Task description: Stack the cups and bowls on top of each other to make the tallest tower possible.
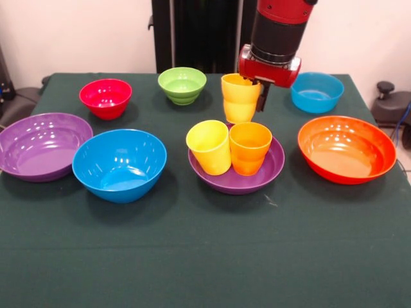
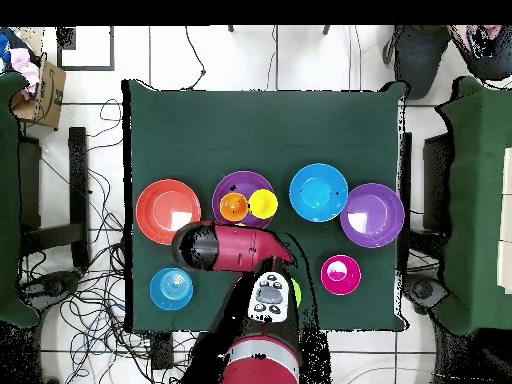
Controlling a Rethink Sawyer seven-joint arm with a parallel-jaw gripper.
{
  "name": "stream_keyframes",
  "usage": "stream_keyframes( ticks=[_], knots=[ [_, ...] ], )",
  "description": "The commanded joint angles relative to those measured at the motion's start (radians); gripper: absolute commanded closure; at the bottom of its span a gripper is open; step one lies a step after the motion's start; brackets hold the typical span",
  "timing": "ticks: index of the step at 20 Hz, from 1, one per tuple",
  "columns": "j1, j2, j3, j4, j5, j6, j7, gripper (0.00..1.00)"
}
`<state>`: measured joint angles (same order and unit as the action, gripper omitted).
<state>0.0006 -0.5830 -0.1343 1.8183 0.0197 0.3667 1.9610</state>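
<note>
Three cups counted in the front view. Two stand upright side by side, touching, inside a large purple bowl [image 1: 239, 178] at mid-table: a yellow cup [image 1: 209, 147] and an orange cup [image 1: 249, 148]. One more yellow-orange cup hangs just behind that bowl, clear of the cloth, pinched at the rim by the gripper [image 1: 261, 86]; one dark finger [image 1: 264, 96] visible outside the wall, the other probably inside, though hidden.

Seven bowls in all, no tower yet. Large ones: the purple bowl with the cups, a second purple bowl [image 1: 40, 145] touching a blue bowl [image 1: 119, 165], and an orange bowl [image 1: 347, 149] well apart. Small ones along the far side: red [image 1: 105, 98], light green [image 1: 182, 85], blue [image 1: 316, 92]. All upright on the green tablecloth [image 1: 205, 256].
</note>
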Motion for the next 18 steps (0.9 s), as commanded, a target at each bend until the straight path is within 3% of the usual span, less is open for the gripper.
stream_keyframes(
  ticks=[1, 7, 18],
  knots=[
    [-0.008, 0.049, 0.057, -0.074, -0.026, 0.088, 0.053, 1.00],
    [-0.024, 0.101, 0.066, -0.117, -0.035, 0.060, 0.036, 1.00],
    [-0.033, 0.136, 0.062, -0.210, -0.054, 0.104, -0.002, 1.00]
  ],
)
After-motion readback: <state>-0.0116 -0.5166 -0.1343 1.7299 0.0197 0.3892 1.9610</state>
